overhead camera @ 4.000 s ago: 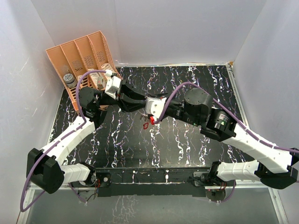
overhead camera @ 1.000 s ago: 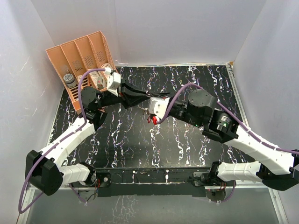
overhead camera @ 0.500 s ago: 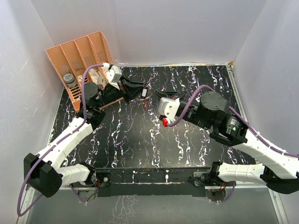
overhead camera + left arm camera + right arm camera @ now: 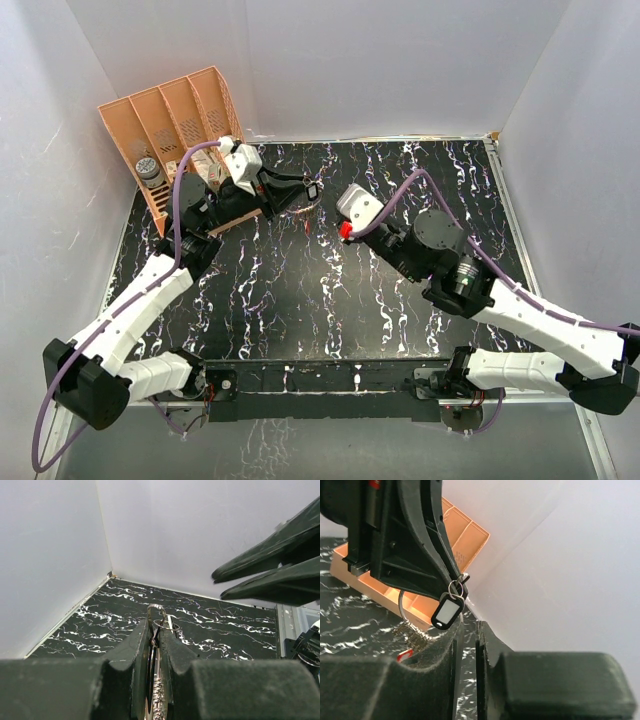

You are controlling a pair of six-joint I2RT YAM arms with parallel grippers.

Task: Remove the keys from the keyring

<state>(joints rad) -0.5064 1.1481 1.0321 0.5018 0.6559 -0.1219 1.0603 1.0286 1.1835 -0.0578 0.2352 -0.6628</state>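
My left gripper (image 4: 302,194) is shut on the keyring and holds it above the back-middle of the table. In the left wrist view the fingertips (image 4: 142,635) pinch a silver key (image 4: 157,700), with small rings (image 4: 165,625) at the tips. In the right wrist view the keyring (image 4: 400,611) hangs from the left gripper with the keys (image 4: 417,637), one with a red head (image 4: 405,655), and a black tag (image 4: 447,611). The tag also shows in the top view (image 4: 312,192). My right gripper (image 4: 466,626) is empty, its jaws a narrow gap apart, just right of the tag (image 4: 330,207).
An orange divided rack (image 4: 170,115) stands at the back left, holding a grey-capped bottle (image 4: 148,170); it also shows in the right wrist view (image 4: 465,535). White walls close the table at the back and both sides.
The grippers were joined at the table's middle. The right gripper pulled away to the right, then swung back up to the left gripper, which moved the ring toward the back.
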